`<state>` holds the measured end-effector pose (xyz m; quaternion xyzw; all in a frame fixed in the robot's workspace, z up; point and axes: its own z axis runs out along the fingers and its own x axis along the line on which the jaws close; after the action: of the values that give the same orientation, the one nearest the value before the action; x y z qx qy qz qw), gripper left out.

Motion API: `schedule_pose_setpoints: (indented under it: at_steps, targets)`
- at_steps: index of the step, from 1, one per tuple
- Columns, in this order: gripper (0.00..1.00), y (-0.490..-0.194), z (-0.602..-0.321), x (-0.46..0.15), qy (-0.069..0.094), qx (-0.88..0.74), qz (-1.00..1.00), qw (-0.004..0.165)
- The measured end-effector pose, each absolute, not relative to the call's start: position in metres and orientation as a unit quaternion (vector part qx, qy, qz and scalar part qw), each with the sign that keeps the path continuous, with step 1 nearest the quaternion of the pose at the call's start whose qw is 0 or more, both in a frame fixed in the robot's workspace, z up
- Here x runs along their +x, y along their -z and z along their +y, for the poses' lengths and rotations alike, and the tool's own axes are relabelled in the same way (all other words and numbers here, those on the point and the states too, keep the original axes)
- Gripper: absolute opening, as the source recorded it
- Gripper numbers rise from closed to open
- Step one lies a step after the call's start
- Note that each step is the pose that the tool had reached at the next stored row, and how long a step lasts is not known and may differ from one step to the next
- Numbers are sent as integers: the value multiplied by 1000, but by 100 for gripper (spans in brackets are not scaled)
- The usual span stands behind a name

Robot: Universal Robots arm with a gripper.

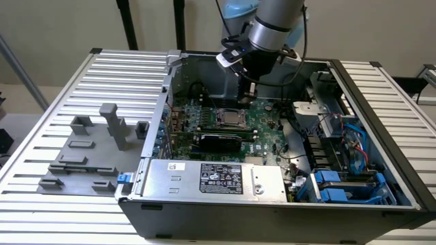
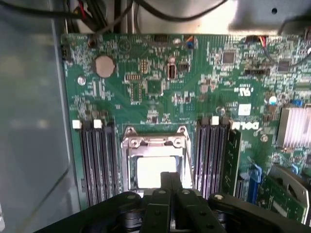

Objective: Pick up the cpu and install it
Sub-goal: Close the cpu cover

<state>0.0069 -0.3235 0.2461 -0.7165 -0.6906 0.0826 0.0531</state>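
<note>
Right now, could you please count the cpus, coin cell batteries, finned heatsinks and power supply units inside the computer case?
cpu: 1
coin cell battery: 1
finned heatsink: 1
power supply unit: 1
Total: 4

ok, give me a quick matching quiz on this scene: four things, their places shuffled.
1 cpu
2 grey blocks
3 silver power supply
4 blue drive trays

A outside the case, exterior view's left
B along the case's near wall
C in the socket on the green board
D case's near corner, exterior view's right

Pairs: 1-C, 2-A, 3-B, 4-D
</note>
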Motion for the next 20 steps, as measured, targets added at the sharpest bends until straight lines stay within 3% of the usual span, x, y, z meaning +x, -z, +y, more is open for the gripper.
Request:
schedule_pose_setpoints:
  at_steps: [9,20]
  targets:
    - [11,-240,-323,-31,-92,-715,-690,62]
    - [11,-220,-324,-33,-92,-716,-689,62]
